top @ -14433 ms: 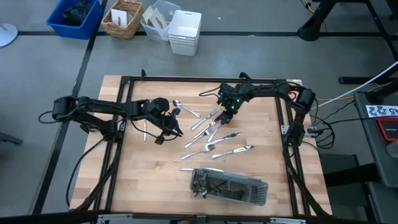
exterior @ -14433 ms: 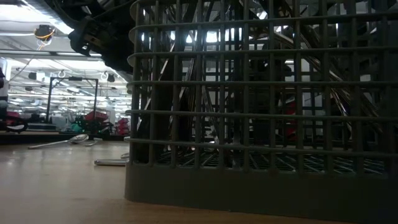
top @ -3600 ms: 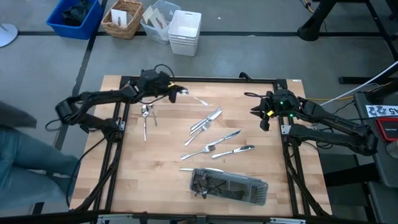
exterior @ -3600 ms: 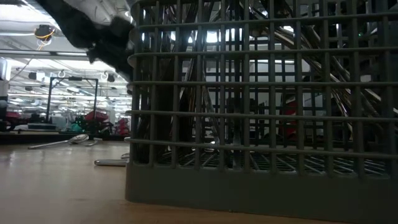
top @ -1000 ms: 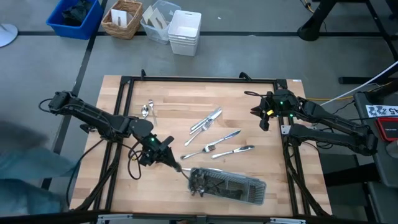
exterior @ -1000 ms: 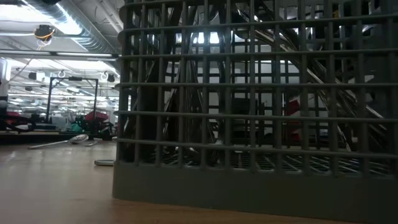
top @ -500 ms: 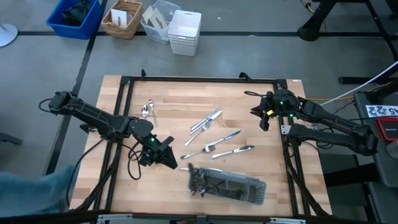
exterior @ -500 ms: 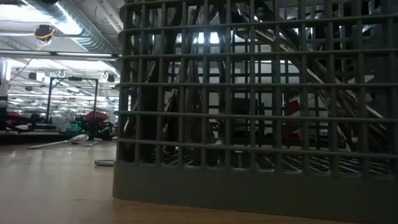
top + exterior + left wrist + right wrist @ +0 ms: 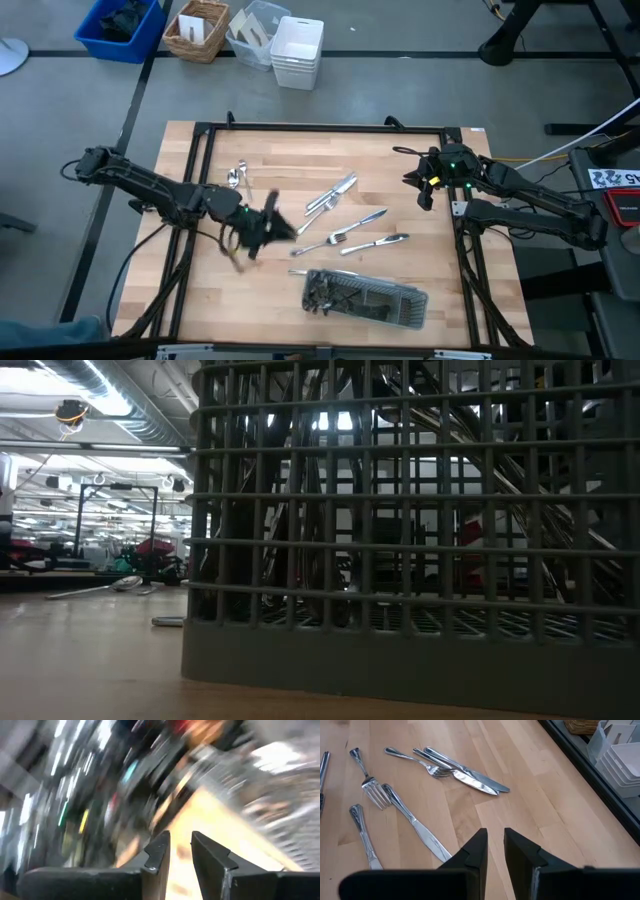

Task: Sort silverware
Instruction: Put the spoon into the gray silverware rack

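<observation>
Loose silverware lies flat on the wooden table: knives and a fork (image 9: 330, 195) at mid-table, more pieces (image 9: 350, 240) nearer the tray, spoons (image 9: 236, 178) at the far left, one knife (image 9: 315, 272) beside the tray. The grey mesh tray (image 9: 365, 297) near the front edge holds several pieces. My left gripper (image 9: 280, 228) hovers, blurred, left of the middle pieces; its fingers (image 9: 181, 851) stand slightly open with nothing between them. My right gripper (image 9: 415, 185) waits at the far right, slightly open (image 9: 495, 845), above bare wood near the knives (image 9: 470, 775).
A black frame (image 9: 320, 128) runs round the table. Beyond the far edge stand a blue bin (image 9: 120, 25), a wicker basket (image 9: 197, 28) and white bins (image 9: 297, 50). In the low view the tray wall (image 9: 400, 560) fills most of the picture.
My left gripper has drawn away from the tray's left end toward the table's far edge and a little right, rising slightly and rolling about its own axis. The slim piece seen at its tips a second ago no longer shows there.
</observation>
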